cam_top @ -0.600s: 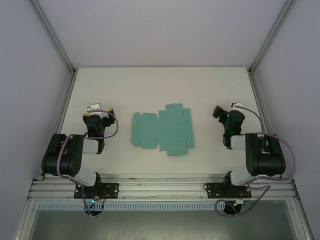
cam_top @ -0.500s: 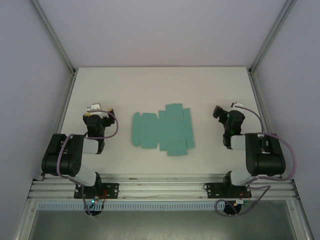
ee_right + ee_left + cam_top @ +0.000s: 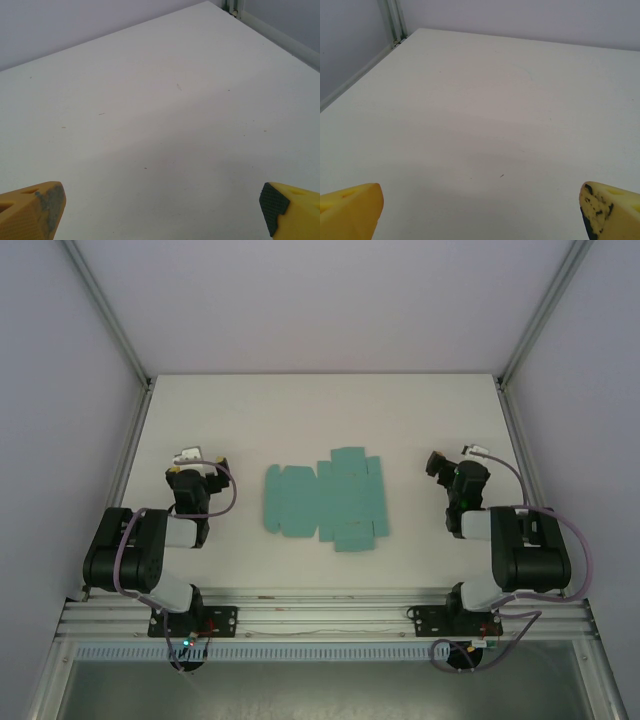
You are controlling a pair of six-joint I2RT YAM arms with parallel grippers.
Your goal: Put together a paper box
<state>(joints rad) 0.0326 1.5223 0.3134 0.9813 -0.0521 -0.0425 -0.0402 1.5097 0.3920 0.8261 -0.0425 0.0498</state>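
Nothing has shifted since the earlier frames: the paper box (image 3: 325, 502), a flat teal-green die-cut card sheet, lies unfolded on the white table (image 3: 300, 415) between the two arms. The left gripper (image 3: 480, 212) and right gripper (image 3: 160, 210) sit well apart from it, one on each side. Their yellow fingers are spread wide, holding and touching nothing.
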